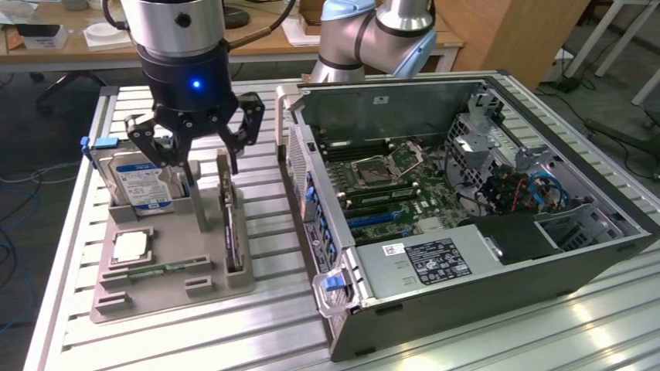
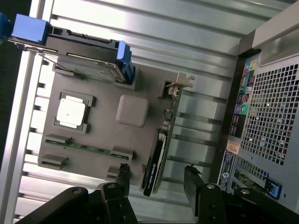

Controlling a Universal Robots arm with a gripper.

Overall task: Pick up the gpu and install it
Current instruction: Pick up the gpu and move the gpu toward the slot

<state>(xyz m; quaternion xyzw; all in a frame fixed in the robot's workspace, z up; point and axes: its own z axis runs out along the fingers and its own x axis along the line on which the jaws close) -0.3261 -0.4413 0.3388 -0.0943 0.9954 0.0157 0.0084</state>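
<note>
Black metal gripper (image 1: pixel 209 166) (image 2: pixel 158 172) wide open, empty, thin flat black gpu card (image 1: pixel 229 220) (image 2: pixel 158 151) edge-on directly below, in grey tray (image 1: pixel 154 287) (image 2: pixel 96 135).

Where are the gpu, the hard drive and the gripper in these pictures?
gpu (image 2: pixel 155 163), wrist view, on its dark long edge.
hard drive (image 1: pixel 142 184), exterior view, on its blue-white label.
gripper (image 1: pixel 202 161), exterior view, midway between its open fingertips.
</note>
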